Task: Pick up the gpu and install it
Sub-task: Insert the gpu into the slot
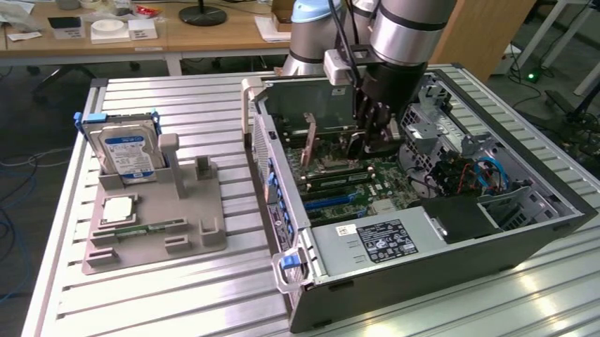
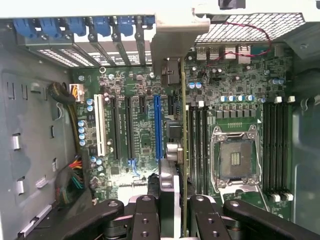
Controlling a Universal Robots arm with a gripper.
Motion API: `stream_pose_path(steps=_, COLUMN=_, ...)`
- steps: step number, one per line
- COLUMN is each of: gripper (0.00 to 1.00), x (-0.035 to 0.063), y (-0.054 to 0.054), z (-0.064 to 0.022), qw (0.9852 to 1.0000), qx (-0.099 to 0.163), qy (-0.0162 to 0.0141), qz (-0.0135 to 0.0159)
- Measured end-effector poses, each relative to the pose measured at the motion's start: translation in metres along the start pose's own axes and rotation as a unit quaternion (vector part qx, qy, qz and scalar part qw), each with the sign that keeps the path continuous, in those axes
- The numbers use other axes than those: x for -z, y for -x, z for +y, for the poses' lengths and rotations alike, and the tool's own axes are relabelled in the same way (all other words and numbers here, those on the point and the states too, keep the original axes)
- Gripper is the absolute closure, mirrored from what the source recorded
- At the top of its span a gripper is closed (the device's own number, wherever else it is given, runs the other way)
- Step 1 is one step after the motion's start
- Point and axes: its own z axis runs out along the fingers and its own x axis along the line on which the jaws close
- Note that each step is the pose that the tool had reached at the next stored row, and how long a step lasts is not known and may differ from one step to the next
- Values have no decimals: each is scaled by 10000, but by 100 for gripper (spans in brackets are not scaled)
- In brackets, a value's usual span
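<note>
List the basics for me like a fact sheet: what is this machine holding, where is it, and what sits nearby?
Holding: pincer shut on the gpu
Card pose: upright, edge-on over the motherboard, near the blue slot
Seated in a slot: cannot tell
Processor socket: empty
Where: inside the open computer case
Outside the case: hard drive standing in a grey holder

The arm (image 1: 412, 28) comes down steeply over the open computer case (image 1: 450, 274), its silver and grey segments close to vertical above the case's far wall. The black wrist points straight down into the case, and the gripper (image 1: 364, 140) sits low inside it, near the middle. Its dark fingers (image 2: 145, 215) stand parallel, closed from both sides on the gpu (image 2: 183, 140), which is held edge-on between them.
</note>
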Motion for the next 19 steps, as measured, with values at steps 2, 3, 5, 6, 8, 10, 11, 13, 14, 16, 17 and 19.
stream_pose_path(steps=2, gripper=72, x=-30, y=-3, z=9, qw=10000, qx=1, qy=13, qz=4)
stream_pose_path(steps=3, gripper=72, x=-48, y=-4, z=11, qw=10000, qx=2, qy=19, qz=5)
stream_pose_path(steps=5, gripper=72, x=-84, y=-6, z=12, qw=10000, qx=9, qy=28, qz=5)
stream_pose_path(steps=6, gripper=72, x=-102, y=-6, z=12, qw=10000, qx=15, qy=33, qz=5)
stream_pose_path(steps=8, gripper=72, x=-137, y=-8, z=13, qw=10000, qx=28, qy=39, qz=5)
stream_pose_path(steps=10, gripper=72, x=-170, y=-10, z=13, qw=10000, qx=35, qy=41, qz=6)
stream_pose_path(steps=11, gripper=72, x=-184, y=-11, z=13, qw=10000, qx=39, qy=42, qz=8)
stream_pose_path(steps=13, gripper=72, x=-194, y=-11, z=13, qw=10000, qx=46, qy=44, qz=9)
stream_pose_path(steps=14, gripper=72, x=-193, y=-11, z=13, qw=10000, qx=47, qy=44, qz=10)
stream_pose_path(steps=16, gripper=72, x=-194, y=-12, z=13, qw=10000, qx=48, qy=45, qz=9)
stream_pose_path(steps=17, gripper=72, x=-195, y=-11, z=13, qw=10000, qx=48, qy=44, qz=9)
stream_pose_path(steps=19, gripper=72, x=-195, y=-11, z=13, qw=10000, qx=48, qy=44, qz=8)
